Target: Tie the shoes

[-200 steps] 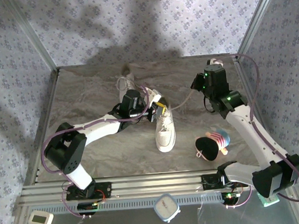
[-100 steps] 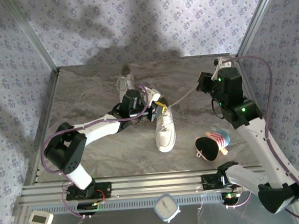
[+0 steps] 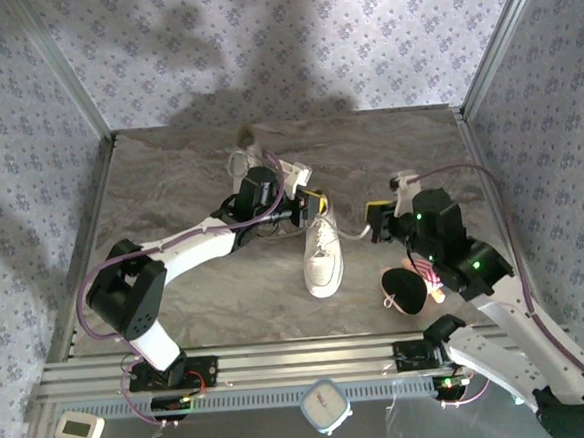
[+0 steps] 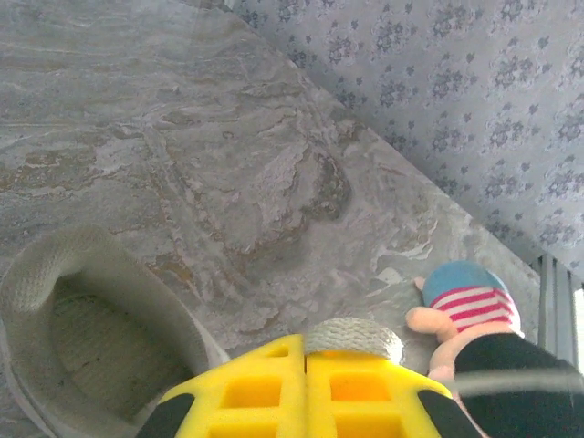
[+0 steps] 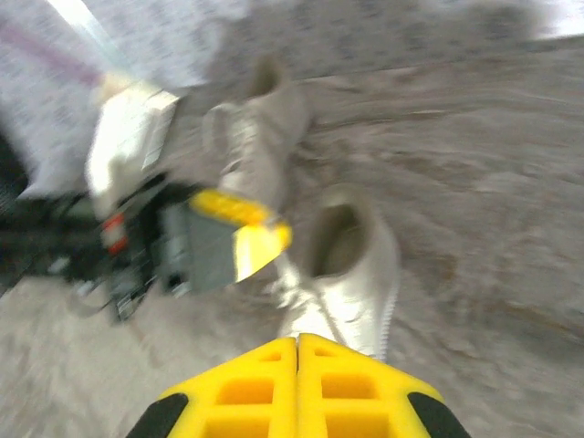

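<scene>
The nearer sneaker (image 3: 323,259) lies mid-way across the table (image 3: 187,296), toe toward the arm bases, dark opening at its far end. The second sneaker (image 3: 244,166) sits farther back and to the left, partly hidden by the left arm (image 3: 198,241). The left gripper (image 3: 311,206) hangs just over the nearer sneaker's heel opening, jaws pressed together on a lace end (image 4: 354,338). A lace strand (image 3: 355,233) runs rightward from that shoe to the right gripper (image 3: 376,221). Its jaws are closed, and its blurred wrist view suggests they pinch the strand. A plush toy (image 3: 409,287) lies near the right gripper, to the right of the sneaker.
</scene>
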Available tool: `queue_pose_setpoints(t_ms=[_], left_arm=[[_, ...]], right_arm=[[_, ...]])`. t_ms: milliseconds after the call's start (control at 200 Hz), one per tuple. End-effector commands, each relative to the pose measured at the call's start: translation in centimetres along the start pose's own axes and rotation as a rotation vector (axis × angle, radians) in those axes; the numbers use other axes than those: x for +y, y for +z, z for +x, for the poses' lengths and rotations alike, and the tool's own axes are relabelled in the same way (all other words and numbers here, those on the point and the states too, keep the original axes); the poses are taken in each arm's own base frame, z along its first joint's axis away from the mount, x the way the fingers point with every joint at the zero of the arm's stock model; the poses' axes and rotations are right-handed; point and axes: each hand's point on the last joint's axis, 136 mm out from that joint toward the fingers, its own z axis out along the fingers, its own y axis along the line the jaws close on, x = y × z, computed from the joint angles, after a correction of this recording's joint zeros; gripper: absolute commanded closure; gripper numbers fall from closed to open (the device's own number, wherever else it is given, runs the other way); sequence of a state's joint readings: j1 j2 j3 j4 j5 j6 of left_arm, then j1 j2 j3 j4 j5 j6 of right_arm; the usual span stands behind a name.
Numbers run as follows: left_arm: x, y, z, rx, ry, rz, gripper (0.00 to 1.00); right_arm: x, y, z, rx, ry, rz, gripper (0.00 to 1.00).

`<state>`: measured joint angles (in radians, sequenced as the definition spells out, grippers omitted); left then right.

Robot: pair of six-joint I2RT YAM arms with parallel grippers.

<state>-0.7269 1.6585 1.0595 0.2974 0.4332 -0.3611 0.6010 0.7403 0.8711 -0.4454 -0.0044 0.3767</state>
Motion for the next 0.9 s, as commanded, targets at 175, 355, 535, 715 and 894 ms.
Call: queue_pose_setpoints(t_ms=[175,355,535,715,894], left_arm=[[-0.5,1.0,0.0,0.1,-0.142,0.072,1.0],[-0.8,0.8,0.1,0.14,-0.168,0.113,1.0],[-0.9,0.4,0.4,0.168,-0.171,0.129,1.0],[-1.0,0.3,0.9,0.197,-0.154,0.131,1.0],[-1.0,0.1,0.9,0.202,-0.145,0.139,1.0]], right_arm=[[9.7,2.7,3.2,-0.045,-0.467,-0.273,1.0],[14.3,5.7,6.8,-0.006,-0.711,-0.377,1.0],[16.7,9.1,11.8,0.05,-1.02,-0.434,1.0],[16.9,13.9,14.8,0.155,-1.308,-0.327,1.0],[16.4,18.0,17.2,0.219,-1.521,-0.228,1.0]])
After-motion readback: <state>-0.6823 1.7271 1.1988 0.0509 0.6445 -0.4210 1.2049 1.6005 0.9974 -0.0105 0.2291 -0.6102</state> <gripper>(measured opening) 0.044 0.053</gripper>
